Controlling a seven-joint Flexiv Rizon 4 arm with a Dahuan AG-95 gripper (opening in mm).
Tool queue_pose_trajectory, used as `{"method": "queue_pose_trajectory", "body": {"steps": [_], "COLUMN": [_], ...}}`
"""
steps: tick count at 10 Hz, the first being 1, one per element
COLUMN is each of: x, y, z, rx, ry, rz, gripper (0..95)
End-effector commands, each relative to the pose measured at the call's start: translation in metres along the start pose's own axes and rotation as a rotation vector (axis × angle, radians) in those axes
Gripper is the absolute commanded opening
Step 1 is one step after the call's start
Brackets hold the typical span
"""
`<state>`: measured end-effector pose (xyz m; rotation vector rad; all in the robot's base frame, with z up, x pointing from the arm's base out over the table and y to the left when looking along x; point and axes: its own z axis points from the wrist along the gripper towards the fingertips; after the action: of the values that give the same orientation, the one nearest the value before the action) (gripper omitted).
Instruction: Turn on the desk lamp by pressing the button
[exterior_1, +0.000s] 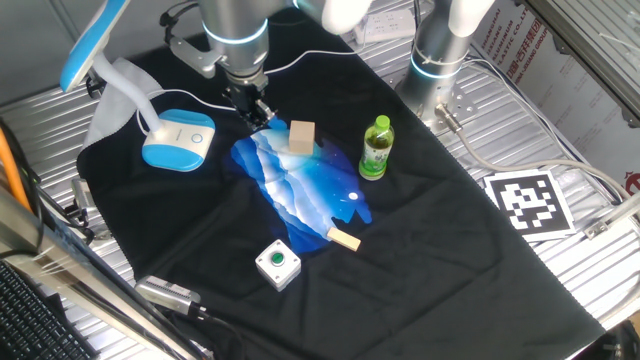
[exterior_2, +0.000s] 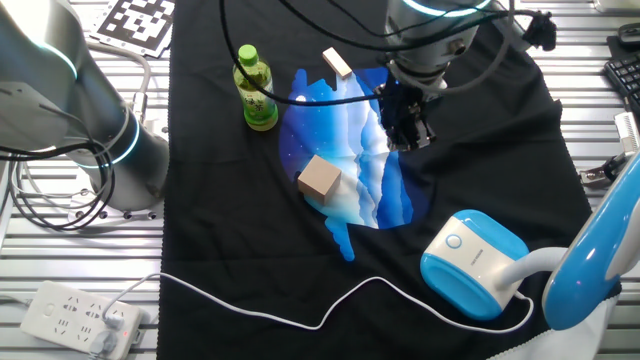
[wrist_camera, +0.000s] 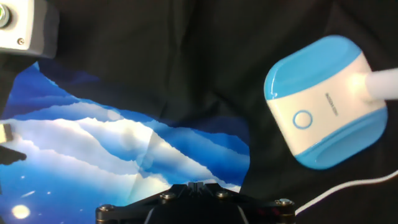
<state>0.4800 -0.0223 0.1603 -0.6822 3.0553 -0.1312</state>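
The desk lamp's blue-and-white oval base (exterior_1: 178, 141) lies on the black cloth at the left, with its white neck and long blue head (exterior_1: 88, 42) rising behind. It also shows in the other fixed view (exterior_2: 478, 265) and the hand view (wrist_camera: 326, 99). The button (wrist_camera: 303, 119) is a small pale ring on the base's white top (exterior_1: 197, 139) (exterior_2: 455, 241). My gripper (exterior_1: 258, 112) (exterior_2: 410, 137) (wrist_camera: 197, 185) hovers over the blue printed patch, to the side of the base and apart from it. Its fingertips are together, shut and empty.
A wooden block (exterior_1: 302, 137) sits on the blue printed patch (exterior_1: 300, 190). A green bottle (exterior_1: 375, 148), a small wooden piece (exterior_1: 345, 238) and a green button on a white box (exterior_1: 277, 264) lie nearby. A white cable (exterior_2: 300, 315) runs to a power strip (exterior_2: 80, 315).
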Motion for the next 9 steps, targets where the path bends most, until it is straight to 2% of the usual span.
{"method": "queue_pose_trajectory", "body": {"steps": [1, 4, 9], "x": [-0.002, -0.005, -0.023], "y": [-0.006, -0.019, -0.040], "z": [0.006, 0.020, 0.026], "rx": [-0.002, 0.002, -0.009], "ry": [-0.008, -0.022, -0.027], "rz": [0.001, -0.009, -0.014], "gripper": [0.0, 0.0, 0.0]}}
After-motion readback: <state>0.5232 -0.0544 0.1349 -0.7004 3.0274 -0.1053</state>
